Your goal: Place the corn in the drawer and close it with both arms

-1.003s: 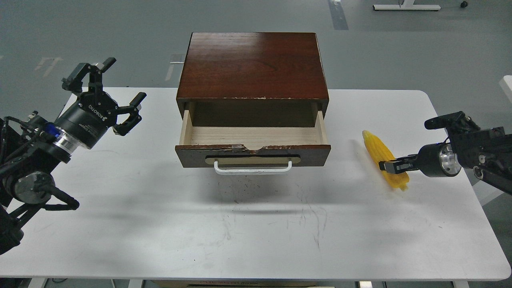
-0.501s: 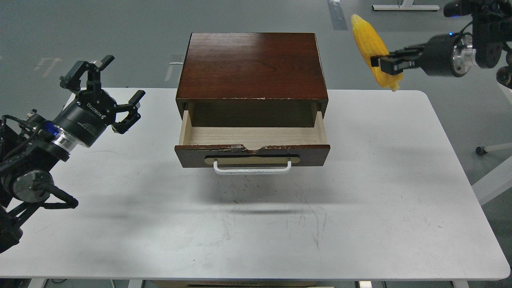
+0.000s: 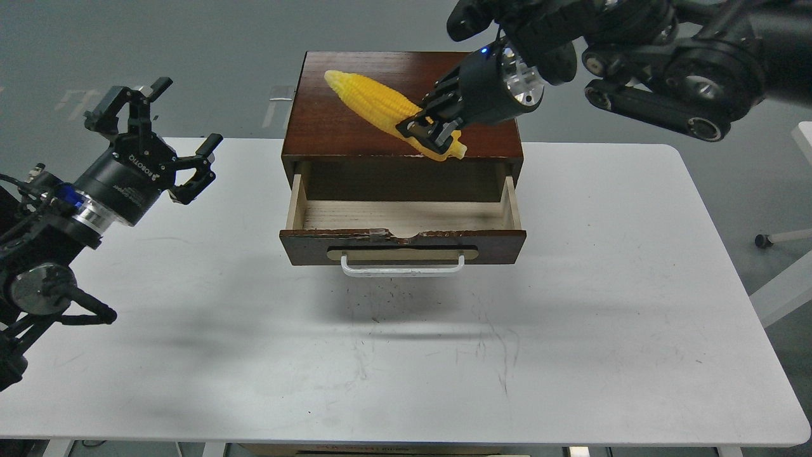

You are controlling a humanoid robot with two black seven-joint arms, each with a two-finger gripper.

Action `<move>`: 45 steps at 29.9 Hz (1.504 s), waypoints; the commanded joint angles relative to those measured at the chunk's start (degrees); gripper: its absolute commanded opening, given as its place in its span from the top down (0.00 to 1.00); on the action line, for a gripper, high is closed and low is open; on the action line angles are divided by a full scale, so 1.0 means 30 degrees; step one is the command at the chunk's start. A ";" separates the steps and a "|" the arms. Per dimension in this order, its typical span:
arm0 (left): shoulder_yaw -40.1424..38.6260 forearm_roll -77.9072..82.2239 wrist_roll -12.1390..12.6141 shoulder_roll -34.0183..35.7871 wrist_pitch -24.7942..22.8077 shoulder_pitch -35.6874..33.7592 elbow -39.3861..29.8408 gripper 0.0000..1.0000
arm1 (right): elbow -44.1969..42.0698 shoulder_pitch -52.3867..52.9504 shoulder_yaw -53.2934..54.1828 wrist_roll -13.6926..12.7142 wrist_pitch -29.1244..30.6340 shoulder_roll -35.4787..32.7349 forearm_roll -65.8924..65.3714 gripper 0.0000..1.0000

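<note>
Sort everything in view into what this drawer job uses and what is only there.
Part of the job:
- corn, held in the right claw
- drawer, open and empty
- left claw, open, apart from everything

Only there:
- cabinet top
- white table
- table leg on the floor
</note>
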 commanded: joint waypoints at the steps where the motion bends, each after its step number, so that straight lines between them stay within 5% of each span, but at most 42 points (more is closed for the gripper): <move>1: 0.0006 -0.0001 0.0001 0.0108 0.0000 0.0005 -0.0031 0.00 | 0.0041 0.0288 -0.1110 -0.0002 -0.1025 0.1337 -0.1291 0.84; 8: -0.0024 -0.0001 0.0001 0.0167 0.0000 0.0005 -0.0060 0.00 | -0.0397 0.0084 -0.3980 -0.0002 -0.3721 0.2861 -0.1880 0.84; 18: -0.0024 -0.0001 -0.0029 0.0226 0.0000 0.0005 -0.0060 0.00 | -0.0867 -0.1206 -0.4715 -0.0002 -0.4046 0.3302 -0.1880 0.82; 21: -0.0024 -0.0001 -0.0029 0.0255 0.0000 0.0005 -0.0148 0.00 | -0.1072 -0.1381 -0.4715 -0.0002 -0.4046 0.3331 -0.1880 0.75; 26: -0.0024 -0.0001 0.0001 0.0226 0.0000 0.0005 -0.0178 0.00 | -0.1161 -0.1499 -0.4715 -0.0002 -0.4075 0.3331 -0.1850 0.40; 45: -0.0024 0.0028 0.0030 0.0197 0.0000 0.0005 -0.0178 0.00 | -0.0458 0.0197 -0.3401 -0.0002 -0.4017 0.2602 -0.1062 0.30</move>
